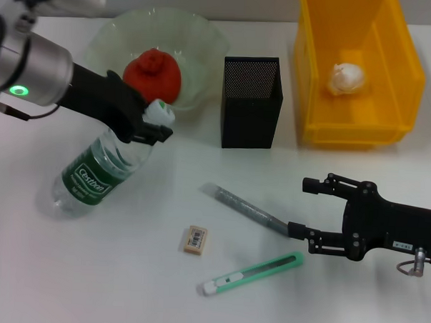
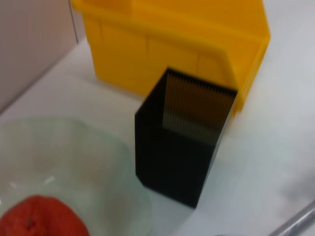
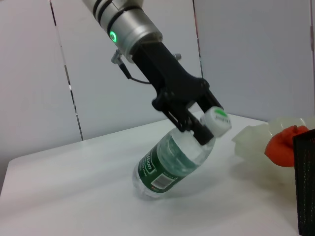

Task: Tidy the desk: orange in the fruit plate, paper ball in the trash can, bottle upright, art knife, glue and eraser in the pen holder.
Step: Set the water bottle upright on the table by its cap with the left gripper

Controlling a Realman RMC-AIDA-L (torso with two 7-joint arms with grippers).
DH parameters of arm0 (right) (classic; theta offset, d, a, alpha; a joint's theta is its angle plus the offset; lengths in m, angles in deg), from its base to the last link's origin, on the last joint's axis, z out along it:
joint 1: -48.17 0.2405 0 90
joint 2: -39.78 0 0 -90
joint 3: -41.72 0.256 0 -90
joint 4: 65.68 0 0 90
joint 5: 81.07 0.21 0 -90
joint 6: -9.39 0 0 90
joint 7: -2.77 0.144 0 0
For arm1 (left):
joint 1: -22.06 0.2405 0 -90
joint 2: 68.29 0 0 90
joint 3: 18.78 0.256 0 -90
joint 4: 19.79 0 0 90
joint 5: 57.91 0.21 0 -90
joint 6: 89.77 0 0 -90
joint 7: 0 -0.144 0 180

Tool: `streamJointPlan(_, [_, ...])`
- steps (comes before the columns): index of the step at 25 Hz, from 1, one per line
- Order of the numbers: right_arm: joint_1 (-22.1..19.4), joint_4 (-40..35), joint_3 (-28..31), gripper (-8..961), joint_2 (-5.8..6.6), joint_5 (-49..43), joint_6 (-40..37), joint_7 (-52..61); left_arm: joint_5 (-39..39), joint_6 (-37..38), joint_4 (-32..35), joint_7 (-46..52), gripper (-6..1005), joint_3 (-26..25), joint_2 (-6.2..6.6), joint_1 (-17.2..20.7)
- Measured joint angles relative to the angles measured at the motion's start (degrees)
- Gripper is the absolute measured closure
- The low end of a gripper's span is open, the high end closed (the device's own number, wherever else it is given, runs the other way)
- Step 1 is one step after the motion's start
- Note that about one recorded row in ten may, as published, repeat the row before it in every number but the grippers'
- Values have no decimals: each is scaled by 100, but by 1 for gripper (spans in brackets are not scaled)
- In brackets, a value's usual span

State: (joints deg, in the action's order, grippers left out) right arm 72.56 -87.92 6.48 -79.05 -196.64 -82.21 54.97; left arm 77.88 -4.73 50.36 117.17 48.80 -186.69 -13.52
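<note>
The left gripper (image 1: 147, 126), fingers clamped on the neck of a clear plastic water bottle with a green label (image 1: 93, 172), holds it tilted, base on the white desk (image 1: 89, 270), beside the pale-green fruit plate (image 1: 199, 39). The right gripper (image 1: 306, 208) hovers, fingers apart, near the grey glue stick (image 1: 246, 207) and green art knife (image 1: 253, 272).

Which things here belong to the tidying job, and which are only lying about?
Job: orange in fruit plate; paper ball in yellow bin; tilted bottle held by left tool; pen holder; glue stick; eraser; art knife; right tool, open.
Lying about: nothing visible.
</note>
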Motion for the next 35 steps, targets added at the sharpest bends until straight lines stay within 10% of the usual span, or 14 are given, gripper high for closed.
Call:
streamJointPlan(13, [54,0,0,135,5,-1,2,20,-1082,460,-9,-1125,522,-1503,19,380])
streamJointPlan(35, [108,0,0,136,1,-1,2,80,-2106,242,-528,-2434,495,-2513,13,1040])
